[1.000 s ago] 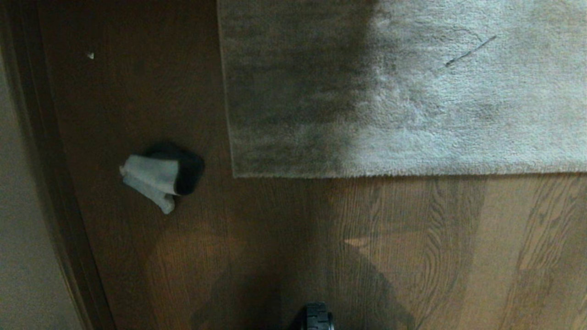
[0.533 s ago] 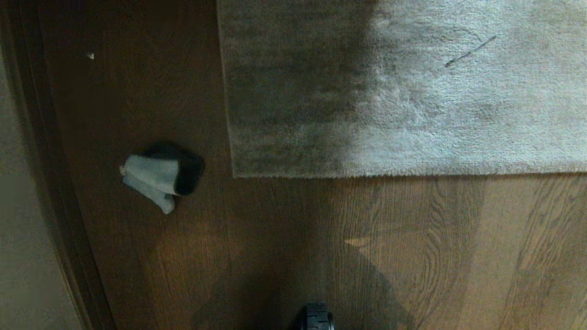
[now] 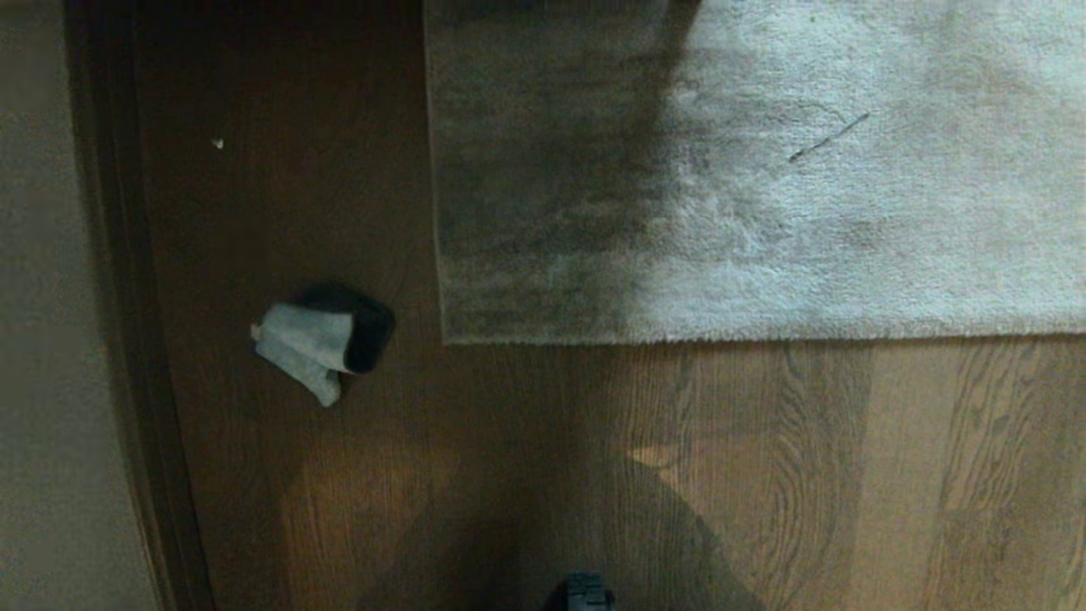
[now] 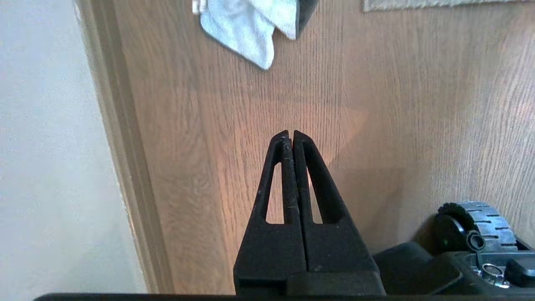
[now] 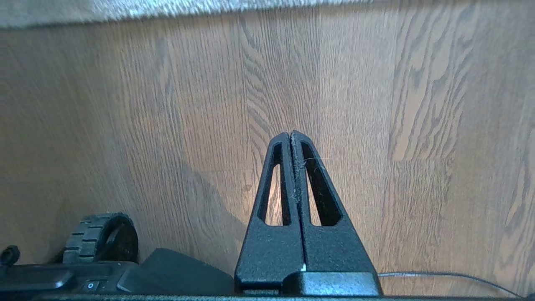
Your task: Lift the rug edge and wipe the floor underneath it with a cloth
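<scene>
Wheel appears in both wrist views, barely in head view.

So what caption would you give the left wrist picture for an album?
Shut left gripper hangs above the floor, the cloth lying ahead beside the wall.

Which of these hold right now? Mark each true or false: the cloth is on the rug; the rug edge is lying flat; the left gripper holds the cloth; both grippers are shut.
1. The cloth is on the rug. False: it lies on the bare floor, left of the rug.
2. The rug edge lies flat. True.
3. The left gripper holds the cloth. False: it is shut on nothing, short of the cloth.
4. Both grippers are shut. True: the right gripper is shut too.
</scene>
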Controlling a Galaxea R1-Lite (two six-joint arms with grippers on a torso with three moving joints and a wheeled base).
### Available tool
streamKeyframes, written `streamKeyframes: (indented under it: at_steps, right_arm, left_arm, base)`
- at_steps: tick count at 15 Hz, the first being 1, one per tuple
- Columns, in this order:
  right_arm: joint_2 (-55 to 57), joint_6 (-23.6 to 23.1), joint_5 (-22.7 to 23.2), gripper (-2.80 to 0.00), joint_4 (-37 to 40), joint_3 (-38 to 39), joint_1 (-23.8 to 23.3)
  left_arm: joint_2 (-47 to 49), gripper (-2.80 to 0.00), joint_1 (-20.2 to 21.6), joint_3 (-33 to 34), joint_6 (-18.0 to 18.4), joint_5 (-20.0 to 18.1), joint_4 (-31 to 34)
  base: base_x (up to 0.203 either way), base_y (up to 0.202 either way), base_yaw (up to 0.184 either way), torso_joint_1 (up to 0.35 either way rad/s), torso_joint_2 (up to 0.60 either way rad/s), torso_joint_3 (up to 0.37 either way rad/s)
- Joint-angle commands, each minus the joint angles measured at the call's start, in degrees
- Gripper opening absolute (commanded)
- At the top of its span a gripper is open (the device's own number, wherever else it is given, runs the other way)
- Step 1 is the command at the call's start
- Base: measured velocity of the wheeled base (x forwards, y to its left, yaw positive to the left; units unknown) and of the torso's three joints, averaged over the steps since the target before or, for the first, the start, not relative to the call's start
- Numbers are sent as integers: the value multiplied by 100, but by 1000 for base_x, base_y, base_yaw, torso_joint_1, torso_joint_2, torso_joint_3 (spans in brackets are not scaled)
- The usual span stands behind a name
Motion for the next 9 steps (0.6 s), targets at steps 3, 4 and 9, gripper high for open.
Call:
streamKeyframes:
  at_steps: [3, 4, 9]
  right_arm:
    - [7, 1, -5, -280, -2, 0, 2]
    - [7, 1, 3, -280, -2, 0, 2]
    - [7, 1, -5, -280, -2, 0, 2]
  left_arm:
    - [-2, -280, -1, 0, 70, -12, -11]
    - [-2, -280, -1, 0, 78, -21, -11]
    - [-2, -280, -1, 0, 97, -29, -11]
  base:
    - [0, 0, 0, 3, 3, 203]
    - [0, 0, 0, 6, 2, 192]
    - [0, 0, 0, 3, 2, 204]
